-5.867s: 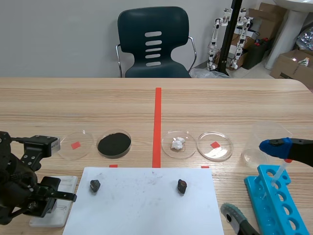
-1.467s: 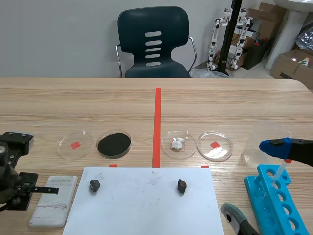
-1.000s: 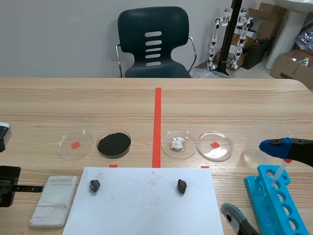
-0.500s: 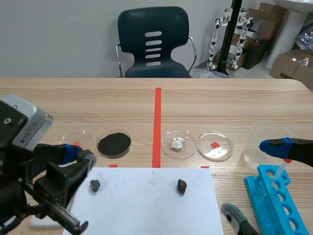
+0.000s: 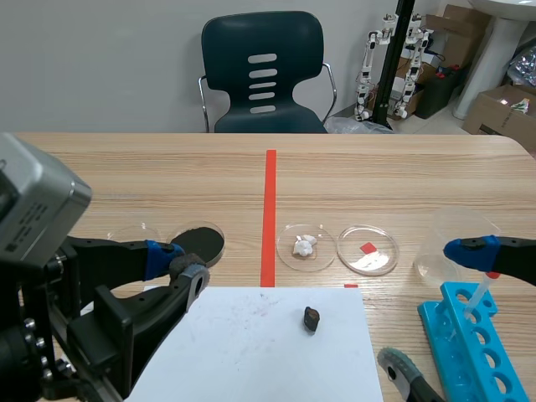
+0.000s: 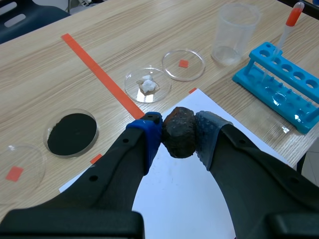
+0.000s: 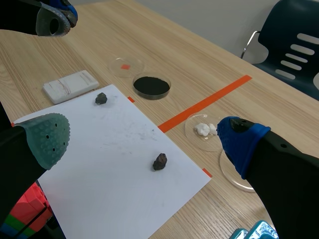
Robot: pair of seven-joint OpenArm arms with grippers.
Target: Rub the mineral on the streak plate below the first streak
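Dark mineral (image 6: 179, 142) clamped tight in the left tool (image 6: 178, 130) — we see it high above the white paper (image 7: 114, 164). Our streak plate (image 7: 70, 85) lies just beside that paper, toward the counter's (image 7: 164, 55) near left corner — and the right tool (image 7: 144, 142) gapes wide, empty.

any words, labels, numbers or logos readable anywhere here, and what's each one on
No text can be read in any view.
Cardboard boxes behind the table: any printing is too small to read.
Streak plate: only faint rubbed streaks, no writing.
Petri dish: a plain red square shows in it, no characters.
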